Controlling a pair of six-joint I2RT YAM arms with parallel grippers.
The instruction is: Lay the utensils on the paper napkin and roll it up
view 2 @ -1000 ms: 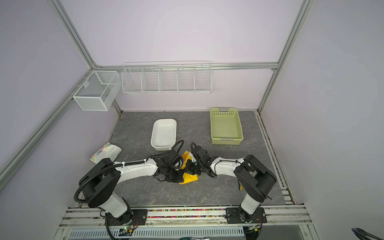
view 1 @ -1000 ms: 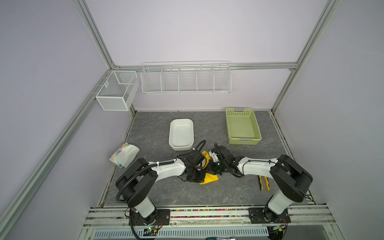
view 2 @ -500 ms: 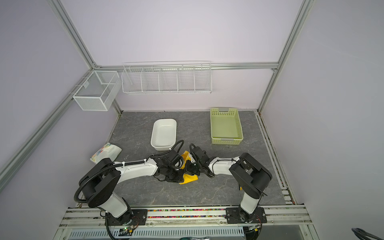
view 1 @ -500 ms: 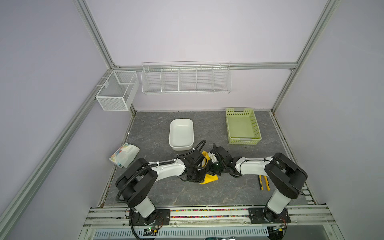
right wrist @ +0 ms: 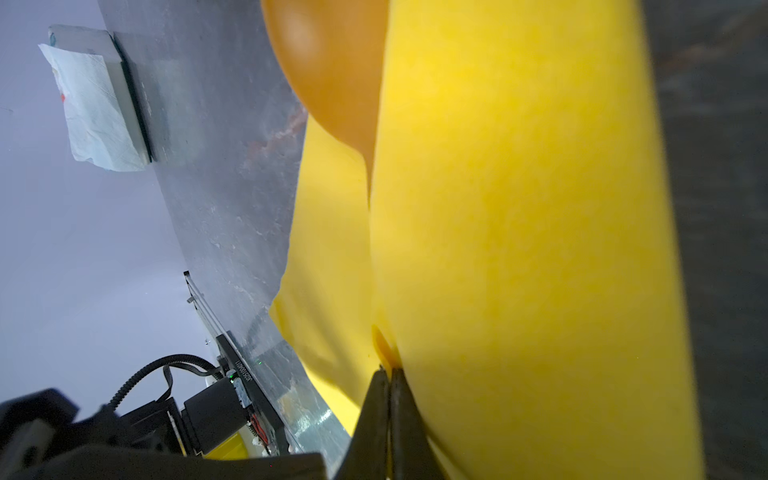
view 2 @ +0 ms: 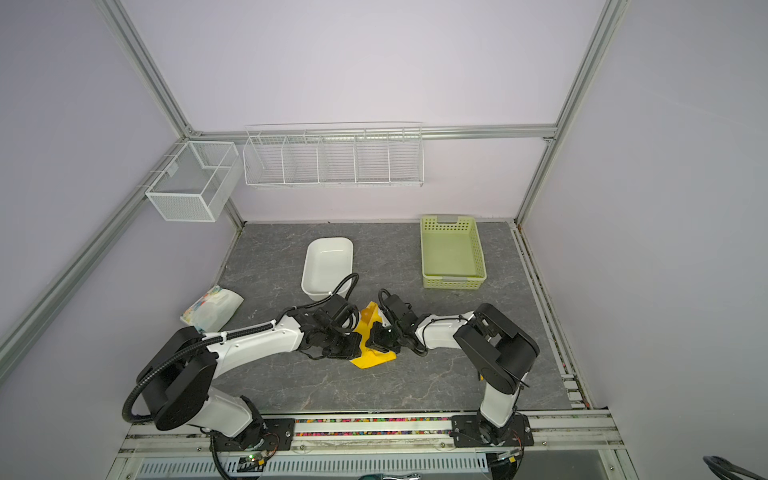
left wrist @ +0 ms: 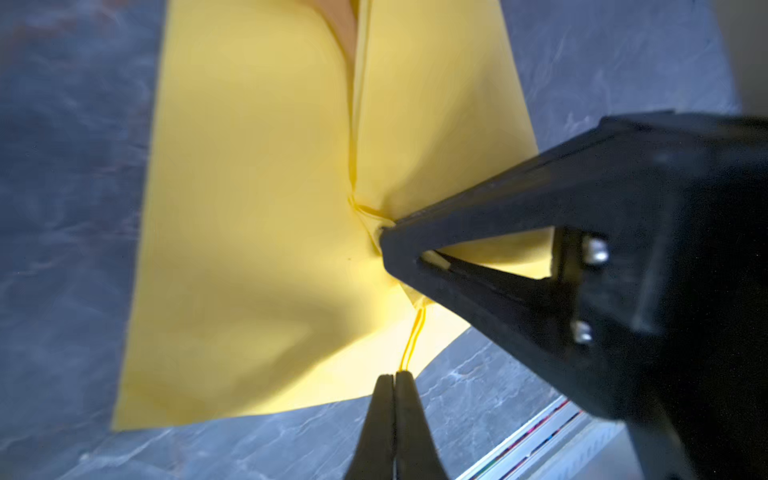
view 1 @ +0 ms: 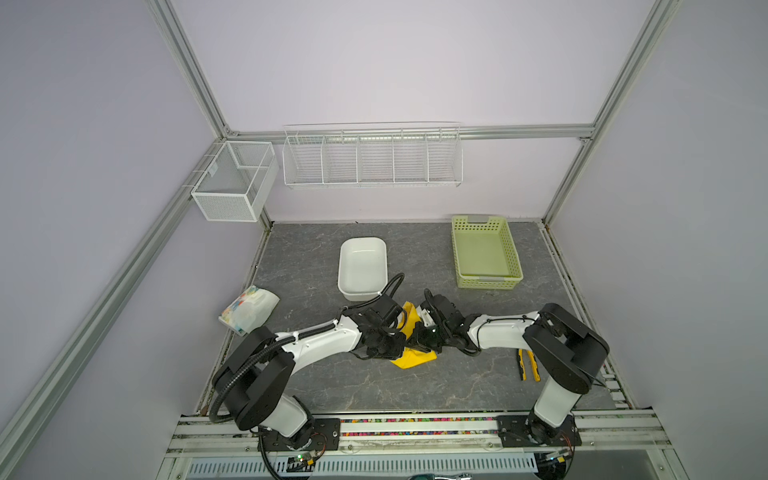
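Over the last second the right arm (view 1: 561, 345) has swung its elbow inward, toward the middle of the desk (view 1: 374, 386), so the arm folds tighter. The right fingers (right wrist: 376, 415) have edged slightly toward the left fingers (left wrist: 386, 415), at the napkin (view 1: 413, 358).

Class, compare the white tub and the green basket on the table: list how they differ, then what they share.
The white tub has smooth solid walls; the green basket has perforated walls. The tub's corners are rounded, the basket's squarer. The tub sits left of the basket. Both are open-topped, rectangular and empty.
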